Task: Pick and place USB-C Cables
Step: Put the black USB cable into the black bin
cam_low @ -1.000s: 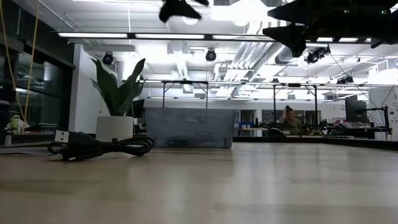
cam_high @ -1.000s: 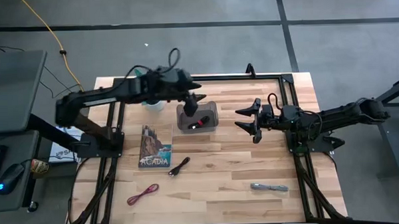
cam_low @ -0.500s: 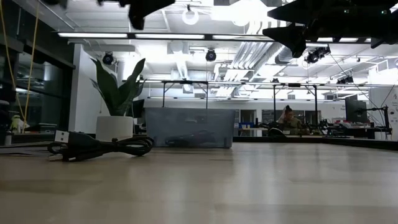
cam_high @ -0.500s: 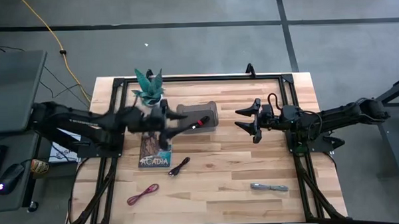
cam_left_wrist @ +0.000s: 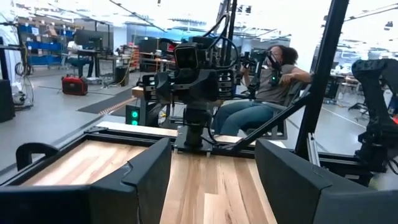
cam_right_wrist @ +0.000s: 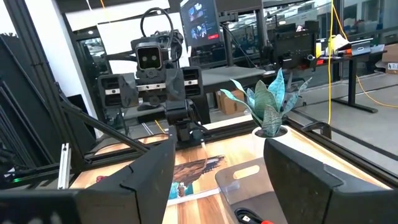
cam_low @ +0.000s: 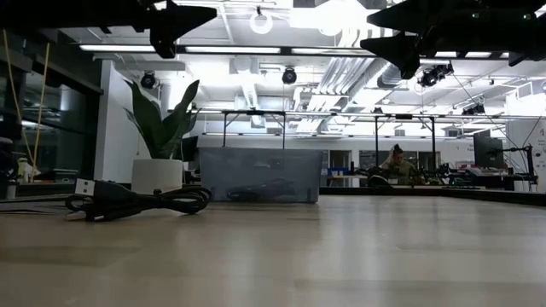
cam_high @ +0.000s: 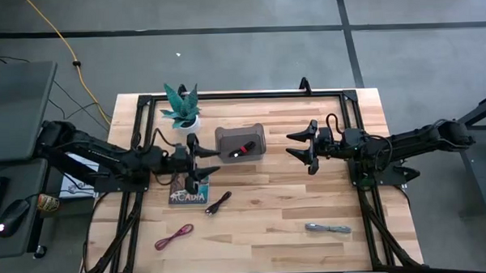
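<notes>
Both grippers hover open and touch nothing. My left gripper is level above the book, pointing toward the table's right. My right gripper hangs right of the grey bin, facing it. The red-and-black cable lies inside the bin. On the table lie the black cable, just right of the book, the dark red cable near the front left, and the silver-grey cable near the front right.
A potted plant stands behind the book, left of the bin. Black frame rails run round the table. A person sits beyond the table's right side in the left wrist view. Bare wood stretches across the table's middle.
My left gripper has drawn back from above the bin toward the table's left and near side, and now hovers over the book. The red-and-black cable has stayed in the bin. My right arm has kept still.
</notes>
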Action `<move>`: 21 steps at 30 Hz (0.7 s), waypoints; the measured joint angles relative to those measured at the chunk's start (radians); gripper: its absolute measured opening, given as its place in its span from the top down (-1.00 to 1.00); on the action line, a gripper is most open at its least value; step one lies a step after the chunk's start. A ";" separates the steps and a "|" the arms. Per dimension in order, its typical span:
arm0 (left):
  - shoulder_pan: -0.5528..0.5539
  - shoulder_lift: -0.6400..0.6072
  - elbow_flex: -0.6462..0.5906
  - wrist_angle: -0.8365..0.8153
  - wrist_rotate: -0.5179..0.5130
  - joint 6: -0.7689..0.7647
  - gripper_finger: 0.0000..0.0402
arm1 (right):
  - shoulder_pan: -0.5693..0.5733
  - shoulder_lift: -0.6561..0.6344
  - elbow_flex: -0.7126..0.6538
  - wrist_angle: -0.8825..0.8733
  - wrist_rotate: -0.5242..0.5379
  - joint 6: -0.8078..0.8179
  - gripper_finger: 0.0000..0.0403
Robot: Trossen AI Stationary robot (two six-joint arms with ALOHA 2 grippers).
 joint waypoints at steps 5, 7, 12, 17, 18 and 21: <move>0.000 0.000 0.000 0.000 0.000 0.004 -0.06 | 0.000 0.000 0.000 -0.001 0.000 0.000 -0.18; 0.000 0.000 0.000 0.000 0.000 0.003 -0.06 | 0.000 0.000 0.000 -0.006 0.000 0.001 -0.18; 0.000 0.000 0.000 0.000 0.000 0.004 -0.06 | 0.000 0.000 0.000 -0.018 0.000 0.019 -0.18; 0.000 0.000 0.000 0.000 0.000 0.004 -0.06 | 0.000 0.000 0.000 -0.018 0.000 0.019 -0.18; 0.000 0.000 0.000 0.000 0.000 0.004 -0.06 | 0.000 0.000 0.000 -0.018 0.000 0.019 -0.18; 0.000 0.001 0.000 0.000 0.000 0.004 -0.06 | 0.000 0.000 0.000 -0.018 0.000 0.019 -0.18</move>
